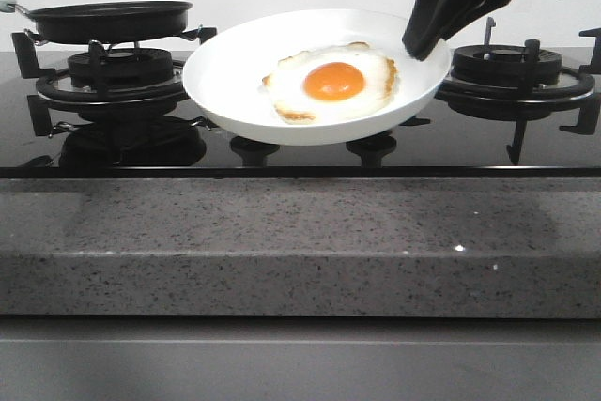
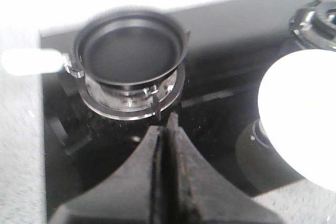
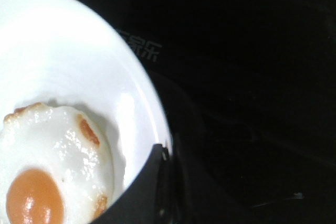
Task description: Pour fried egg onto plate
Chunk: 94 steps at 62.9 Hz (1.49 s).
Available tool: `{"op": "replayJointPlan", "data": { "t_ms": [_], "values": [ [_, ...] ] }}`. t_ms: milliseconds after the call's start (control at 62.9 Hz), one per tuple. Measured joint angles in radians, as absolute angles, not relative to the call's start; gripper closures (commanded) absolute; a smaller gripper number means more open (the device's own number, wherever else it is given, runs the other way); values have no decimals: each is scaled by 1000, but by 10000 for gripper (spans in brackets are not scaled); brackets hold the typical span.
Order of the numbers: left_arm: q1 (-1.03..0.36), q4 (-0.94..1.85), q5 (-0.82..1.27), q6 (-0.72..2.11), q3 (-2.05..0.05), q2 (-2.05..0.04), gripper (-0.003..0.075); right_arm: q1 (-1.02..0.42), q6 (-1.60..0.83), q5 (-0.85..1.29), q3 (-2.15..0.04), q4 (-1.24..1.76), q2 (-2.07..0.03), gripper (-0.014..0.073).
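At the far left of the front view the black frying pan (image 1: 110,21) sits empty on the left burner grate (image 1: 103,77), its pale handle (image 2: 31,61) pointing away from the hob's middle. The left gripper (image 2: 167,145) does not show in the front view; its wrist camera looks at the pan from the near side, with the jaws pressed together and nothing between them, so the pan lies ahead of that gripper and well apart from it. Next rightward, the white plate (image 1: 225,68) is held up over the dark glass between the two burners, tilted with its near rim lower. The fried egg (image 1: 331,84) already lies in it, slightly toward the gripped side, yolk up, so the pouring looks done. The right gripper (image 1: 424,39) pinches the plate's right rim from above, jaws narrowed onto the edge, with one finger (image 3: 149,182) inside the rim close to the egg's browned edge. That grip on one rim is what any setting-down depends on: the plate's weight hangs leftward from the jaws, and I judge a slip possible. Open room lies below on the glass and forward on the grey stone counter (image 1: 300,251); the right burner (image 1: 512,68) stands just beyond the gripper.
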<state>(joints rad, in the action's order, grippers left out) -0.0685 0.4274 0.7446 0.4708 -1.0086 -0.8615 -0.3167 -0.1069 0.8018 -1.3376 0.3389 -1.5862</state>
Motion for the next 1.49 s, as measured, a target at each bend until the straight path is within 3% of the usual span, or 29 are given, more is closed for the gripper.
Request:
{"op": "replayJointPlan", "data": {
  "t_ms": [270,509,906,1495],
  "values": [
    [-88,345,498,471,-675,-552,741,-317,-107,802,-1338,339,-1586,700],
    [-88,401,403,471,-530,-364,741,-317,-107,802,-1338,339,-1586,700],
    [-88,513,385,471,-520,-344,741,-317,-98,808,-1360,348,-1593,701],
    [-89,519,385,471,-520,-344,741,-198,-43,911,-1846,393,-2000,700]
  ]
}}
